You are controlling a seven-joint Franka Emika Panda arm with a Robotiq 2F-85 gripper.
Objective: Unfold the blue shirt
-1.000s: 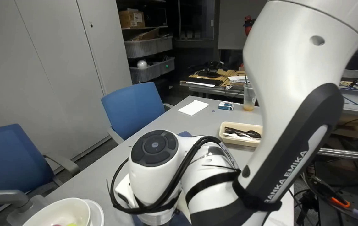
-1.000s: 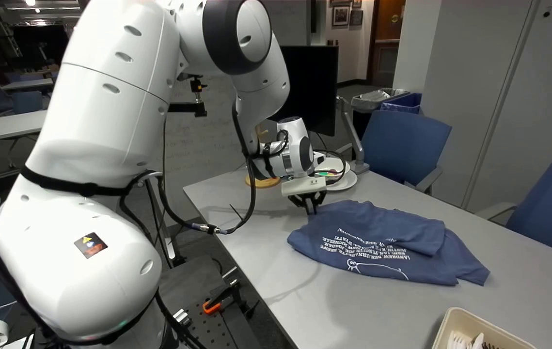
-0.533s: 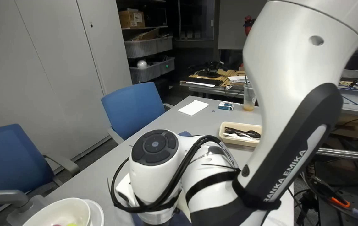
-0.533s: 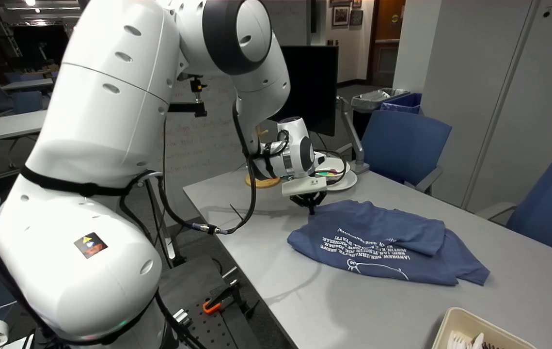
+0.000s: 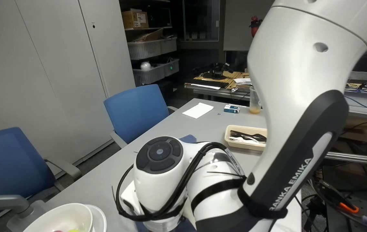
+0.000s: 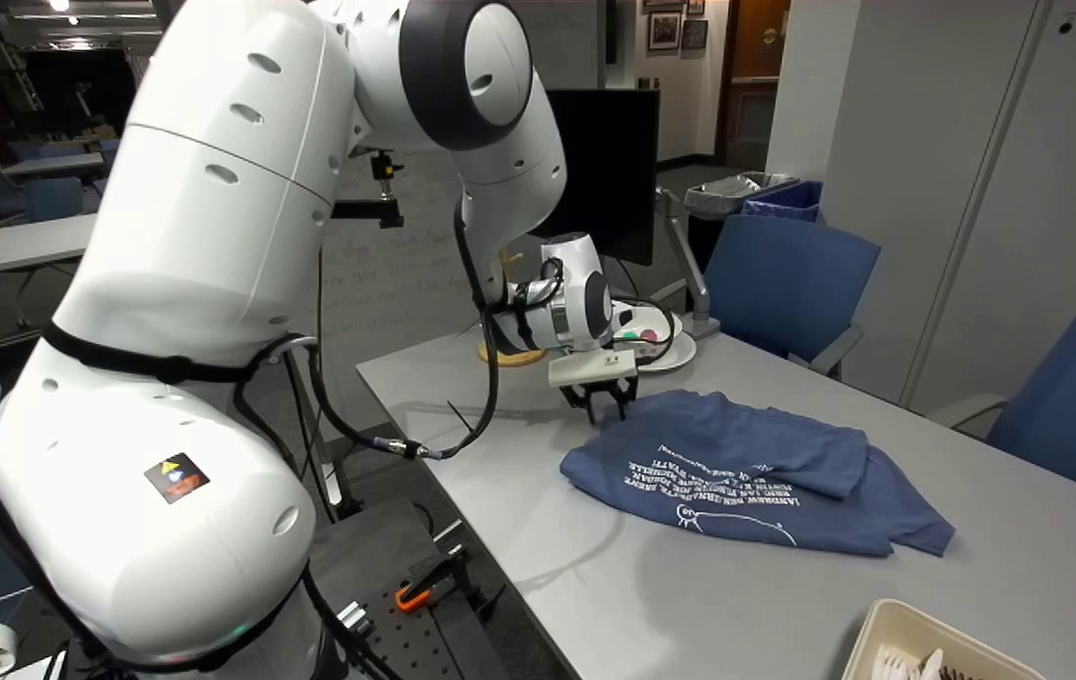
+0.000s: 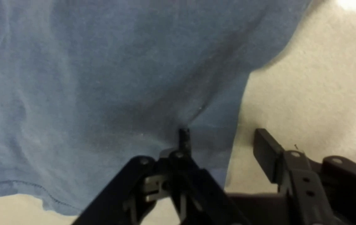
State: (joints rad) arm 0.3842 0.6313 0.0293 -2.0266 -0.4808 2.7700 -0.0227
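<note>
The blue shirt (image 6: 726, 472) lies on the table, partly folded over, with white letters and a line drawing facing up. In an exterior view the arm hides most of it and a small blue corner (image 5: 188, 139) shows. My gripper (image 6: 606, 416) points down at the shirt's end near the bowl. In the wrist view the gripper (image 7: 223, 137) is open. Its left finger is over or against the shirt (image 7: 118, 78), at a small crease. Its right finger is over bare table, beyond the shirt's edge. No cloth is pinched between the fingers.
A white bowl (image 5: 70, 216) on a plate (image 6: 679, 354) stands close behind the gripper. A cream tray (image 5: 246, 146) of cutlery is farther along the table. A dark monitor (image 6: 599, 170) stands behind the arm. Blue chairs (image 6: 788, 279) line the table's far side.
The fingers were slightly apart, then together half a second ago, and are now spread wide. The wrist has come down slightly. The shirt has not visibly moved.
</note>
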